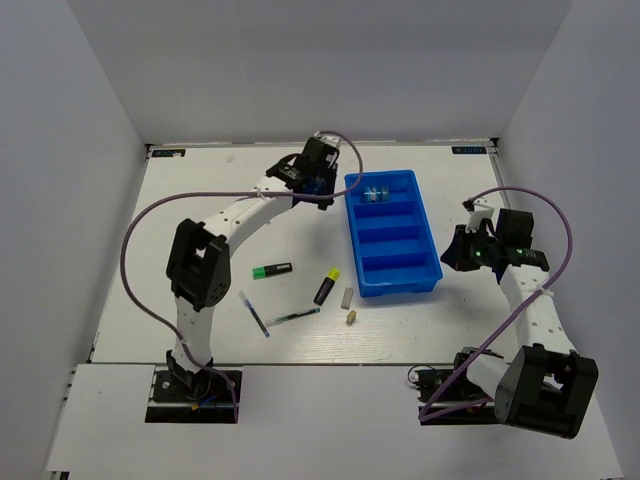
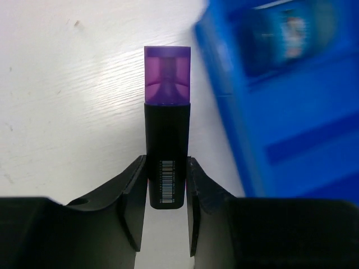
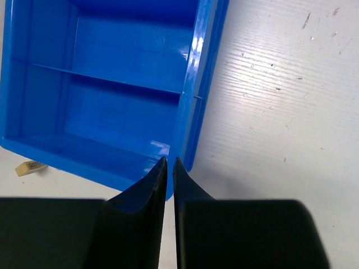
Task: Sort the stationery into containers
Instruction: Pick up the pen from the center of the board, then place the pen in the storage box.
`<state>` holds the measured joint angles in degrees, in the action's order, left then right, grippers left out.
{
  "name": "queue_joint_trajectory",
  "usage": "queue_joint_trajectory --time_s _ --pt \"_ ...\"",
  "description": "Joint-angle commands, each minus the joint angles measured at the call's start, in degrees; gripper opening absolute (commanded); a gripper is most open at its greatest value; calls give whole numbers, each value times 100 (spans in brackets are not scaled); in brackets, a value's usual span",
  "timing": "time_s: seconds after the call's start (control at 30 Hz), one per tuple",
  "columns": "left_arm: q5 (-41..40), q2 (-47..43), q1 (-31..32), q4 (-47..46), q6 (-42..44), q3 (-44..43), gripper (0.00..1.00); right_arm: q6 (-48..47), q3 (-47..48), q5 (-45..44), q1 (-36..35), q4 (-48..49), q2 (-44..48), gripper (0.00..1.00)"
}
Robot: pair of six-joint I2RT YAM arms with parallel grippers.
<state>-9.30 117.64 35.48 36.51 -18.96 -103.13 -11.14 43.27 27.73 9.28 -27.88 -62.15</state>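
Now L gripper [image 2: 167, 188] clamps 1 purple highlighter [image 2: 167, 140], cap [image 2: 167, 75] pointing away along fingers [image 2: 132, 196]; R gripper [image 3: 169, 165] closed, empty; 2 pens [image 1: 254, 313] [image 1: 292, 317] on table [image 1: 400, 330].

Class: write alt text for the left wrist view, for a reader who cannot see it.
The left end effector grips a black highlighter by its barcoded end, its purple cap pointing away, with the white table behind it. A blurred blue tray fills the right side.
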Motion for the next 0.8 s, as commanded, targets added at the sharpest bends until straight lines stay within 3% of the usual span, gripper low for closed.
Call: queue_joint_trajectory --time_s 0.0,0.2,0.4,0.77 --pt "569 -681 459 -399 795 136 0 -82 33 154 30 -86 -52 12" --pt "1088 -200 925 -128 2322 -575 0 -64 33 198 48 -104 -69 12" --pt "1300 258 1048 -477 3160 -1068 0 -64 33 181 92 -130 -87 12" --pt "1141 715 1083 -1304 3382 -946 0 -90 33 268 197 -104 -104 12"
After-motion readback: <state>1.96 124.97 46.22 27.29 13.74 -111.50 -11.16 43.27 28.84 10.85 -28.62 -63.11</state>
